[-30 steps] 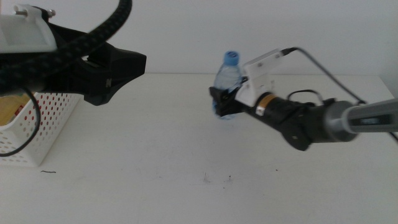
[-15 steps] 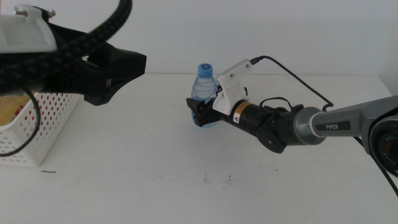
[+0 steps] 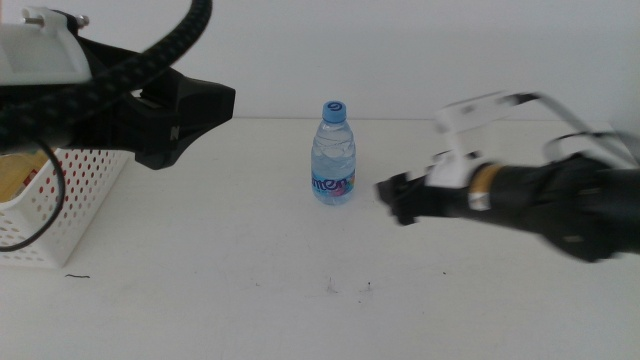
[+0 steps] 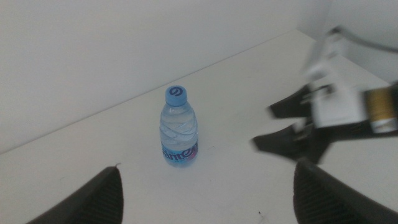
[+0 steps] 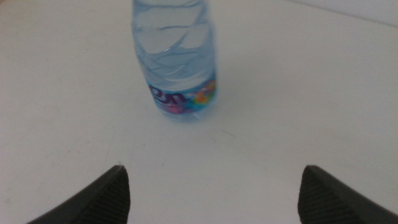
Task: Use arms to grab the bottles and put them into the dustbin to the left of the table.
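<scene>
Standing free, the water bottle awaited the wide-open, empty left gripper; right gripper, seemingly open, empty, sat apart.

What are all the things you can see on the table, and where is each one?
Water bottle: one, clear with a blue cap, standing upright near the table's far edge, touched by nothing.
Basket: one, white with holes in its sides, at the left edge; something yellowish shows inside, too hidden to name.
Table: one, white, with a few small dark specks near the front.
Left end effector: black, jaws open, raised over the basket side, facing the bottle.
Right end effector: black, jaws open, just right of the bottle, not touching it.
</scene>
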